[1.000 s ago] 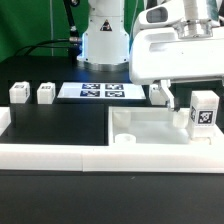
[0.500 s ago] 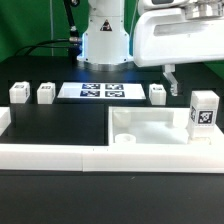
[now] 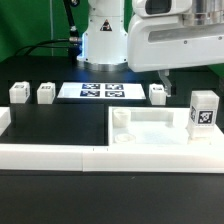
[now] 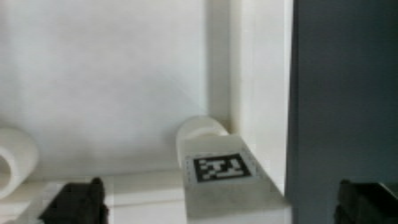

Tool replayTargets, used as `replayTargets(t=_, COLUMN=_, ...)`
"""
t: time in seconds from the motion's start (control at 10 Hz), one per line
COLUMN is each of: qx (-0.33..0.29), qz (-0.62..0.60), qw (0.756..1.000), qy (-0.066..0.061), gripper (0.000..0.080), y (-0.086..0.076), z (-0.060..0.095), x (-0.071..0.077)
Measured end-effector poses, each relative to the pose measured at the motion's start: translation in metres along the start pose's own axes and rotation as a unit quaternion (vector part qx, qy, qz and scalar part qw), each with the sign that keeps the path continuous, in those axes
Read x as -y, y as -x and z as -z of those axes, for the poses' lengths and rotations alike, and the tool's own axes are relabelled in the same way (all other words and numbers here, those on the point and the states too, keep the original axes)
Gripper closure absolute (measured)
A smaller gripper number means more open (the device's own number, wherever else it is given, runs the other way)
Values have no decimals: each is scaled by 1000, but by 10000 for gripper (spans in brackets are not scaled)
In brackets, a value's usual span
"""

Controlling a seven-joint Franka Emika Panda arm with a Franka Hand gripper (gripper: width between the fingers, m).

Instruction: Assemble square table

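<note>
Well, the fingers (image 4: 71, 203) of the gripper (image 4: 219, 204) are spread wide, and they hold nothing. In the wrist view the standing leg (image 4: 217, 160) shows in the gap between the two dark tips and touches neither one.

In the exterior view only one dark tip pokes out under the gripper's big white body. From that tip, the standing leg (image 3: 203, 112) is at 4 o'clock, lower down and apart from it. The leg stands upright on a corner of the tabletop (image 3: 150, 128), which lies flat at about 6 o'clock from the tip. One loose leg (image 3: 157, 93) sits near the tip at about 9 o'clock. The marker board (image 3: 100, 91) lies at about 9 o'clock, and two more loose legs (image 3: 45, 93) sit past it.

A second ago the fingers were down low, right beside the standing leg. Now they are up higher and clear of it. The standing leg, the tabletop and the loose legs have not moved.
</note>
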State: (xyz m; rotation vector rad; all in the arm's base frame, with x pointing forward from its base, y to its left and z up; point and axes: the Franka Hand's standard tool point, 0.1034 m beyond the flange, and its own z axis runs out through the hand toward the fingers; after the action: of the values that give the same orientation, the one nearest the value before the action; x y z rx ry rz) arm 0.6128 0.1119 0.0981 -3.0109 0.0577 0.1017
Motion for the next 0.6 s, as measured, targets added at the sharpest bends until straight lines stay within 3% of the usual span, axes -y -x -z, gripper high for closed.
replayTargets(t=0.2, qx=6, qz=-1, qw=1000, qy=1, gripper=150, y=-1, z=0, x=-2)
replayTargets(t=0.4, qx=3, qz=-1, qw=1000, qy=2, gripper=150, y=-23, z=3, x=-6)
replayTargets(t=0.6, qx=3, qz=-10, qw=1000, qy=3, gripper=150, y=-25, z=-4, x=-5)
